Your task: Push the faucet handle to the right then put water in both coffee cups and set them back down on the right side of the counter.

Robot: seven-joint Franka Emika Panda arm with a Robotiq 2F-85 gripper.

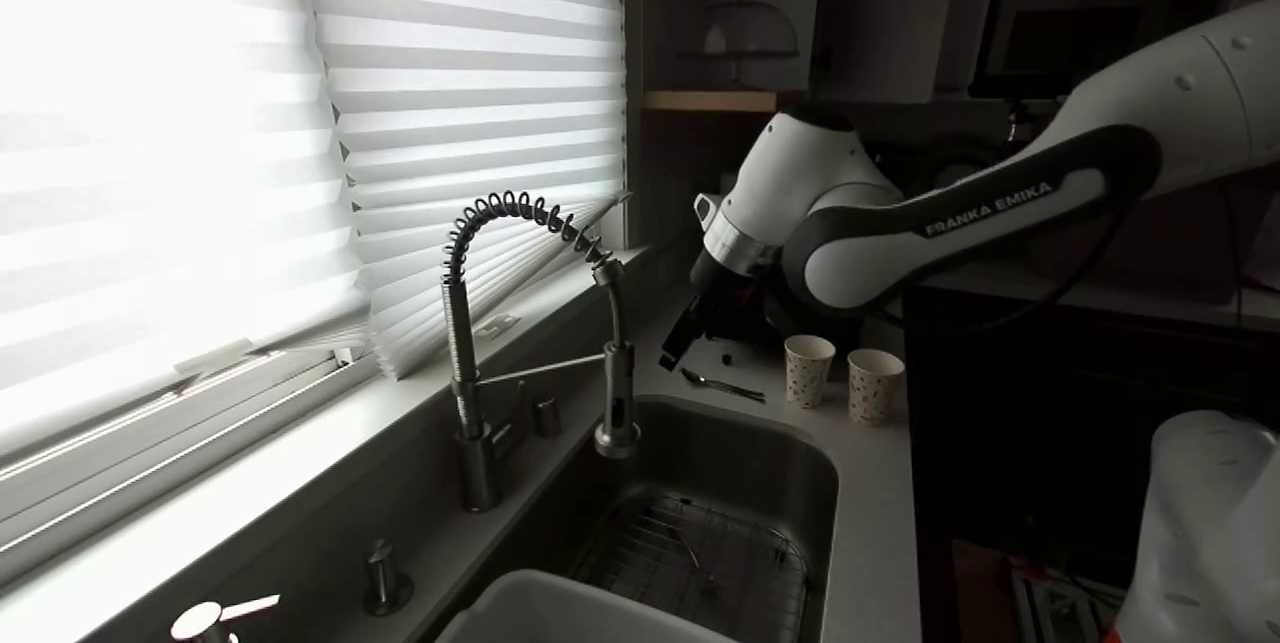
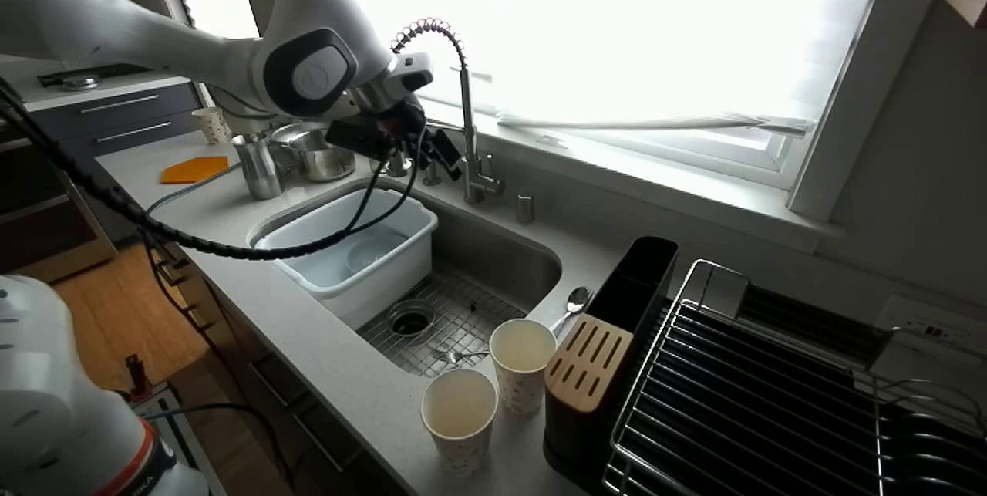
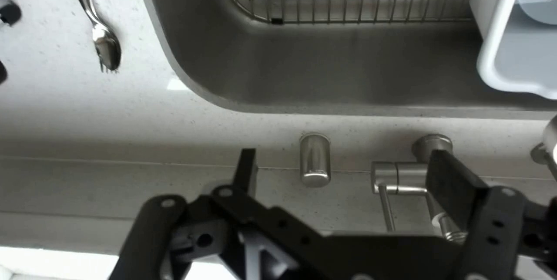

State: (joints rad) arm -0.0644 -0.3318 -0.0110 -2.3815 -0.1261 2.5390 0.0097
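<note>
in the wrist view the gripper (image 3: pixel 343 166) is released, its black fingers (image 3: pixel 457 188) spread wide with nothing clasped between them; the finger toward the right of the frame overlaps the steel faucet (image 3: pixel 409 178) in the picture, and whether it touches cannot be told; the faucet handle (image 3: pixel 386 208), a slim straight metal rod, shows right of the middle, left of that finger; the lower-left coffee cup (image 2: pixel 460 438) and the upper-right coffee cup (image 2: pixel 524 384) stand upright at the lower middle of an exterior view, just beside each other and apart, on the counter (image 2: pixel 331 361) at the end of the sink basin (image 2: pixel 501 261); both are round, off-white and tapered downward, with small dark flecks over their sides; a black holder (image 2: pixel 574 434) with a slotted wooden top stands just right of them; in an exterior view the faucet rises left of the middle, a bare spring coil bent into an arch above a cylindrical spray head (image 1: pixel 619 393) that points down; the counter is pale and finely speckled, the sink basin dull grey steel with a rounded corner and a thin wire grid (image 3: pixel 330 21) on its floor; a smooth white plastic tub (image 2: pixel 385 280) sits inside it
</note>
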